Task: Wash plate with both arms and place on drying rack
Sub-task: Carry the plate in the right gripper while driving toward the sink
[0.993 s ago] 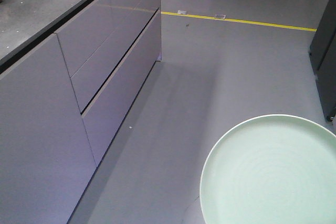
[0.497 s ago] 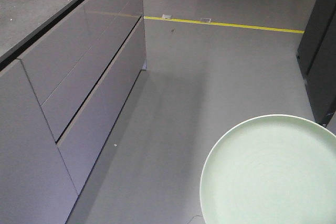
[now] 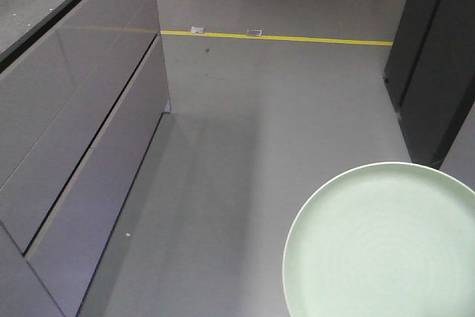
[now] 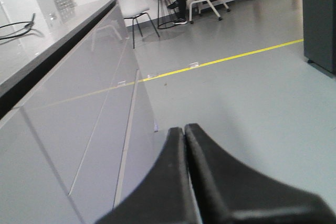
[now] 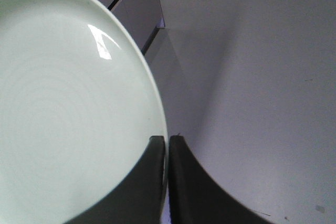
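Two views catch the plate (image 3: pixel 382 246) above the floor (image 3: pixel 245 154), its rim clamped by the right end effector (image 5: pixel 167 148); only the left wrist view shows the left end effector (image 4: pixel 184 132), pinched together, empty.

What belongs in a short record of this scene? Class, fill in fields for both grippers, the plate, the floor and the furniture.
right gripper: shut on the rim of the plate
left gripper: fingers pressed together, holding nothing
plate look: pale mint-green, round, over the grey floor
floor marking: yellow line
furniture: grey drawer cabinet at the front view's left, dark cabinet at its right
drying rack: not in view
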Controlling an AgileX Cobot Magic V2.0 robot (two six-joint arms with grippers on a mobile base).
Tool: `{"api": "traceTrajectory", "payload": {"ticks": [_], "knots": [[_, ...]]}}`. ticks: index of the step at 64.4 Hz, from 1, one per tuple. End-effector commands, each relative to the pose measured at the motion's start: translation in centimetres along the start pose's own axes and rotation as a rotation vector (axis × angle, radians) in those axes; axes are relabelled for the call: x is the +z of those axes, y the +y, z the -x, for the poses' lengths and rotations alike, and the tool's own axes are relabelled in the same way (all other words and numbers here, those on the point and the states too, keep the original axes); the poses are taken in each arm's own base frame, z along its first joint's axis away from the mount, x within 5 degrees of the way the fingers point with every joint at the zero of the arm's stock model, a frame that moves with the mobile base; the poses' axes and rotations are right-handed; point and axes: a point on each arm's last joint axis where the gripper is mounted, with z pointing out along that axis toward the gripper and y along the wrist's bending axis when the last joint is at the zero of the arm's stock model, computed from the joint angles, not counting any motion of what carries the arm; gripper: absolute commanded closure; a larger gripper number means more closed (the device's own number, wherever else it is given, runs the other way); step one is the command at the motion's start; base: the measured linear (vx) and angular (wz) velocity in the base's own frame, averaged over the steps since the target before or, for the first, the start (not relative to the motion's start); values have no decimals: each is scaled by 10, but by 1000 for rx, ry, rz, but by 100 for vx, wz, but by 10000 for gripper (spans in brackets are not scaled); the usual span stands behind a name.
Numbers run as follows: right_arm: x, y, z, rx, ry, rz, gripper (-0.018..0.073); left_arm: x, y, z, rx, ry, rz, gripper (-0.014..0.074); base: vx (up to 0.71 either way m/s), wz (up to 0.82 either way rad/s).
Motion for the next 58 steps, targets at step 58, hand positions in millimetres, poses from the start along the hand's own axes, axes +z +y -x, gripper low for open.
{"api": "traceTrajectory", "payload": {"ticks": [58], "knots": [[-3,1,12,11,-80,0,561,-3,2,16,-11,-108,11,603,20,-17]]}}
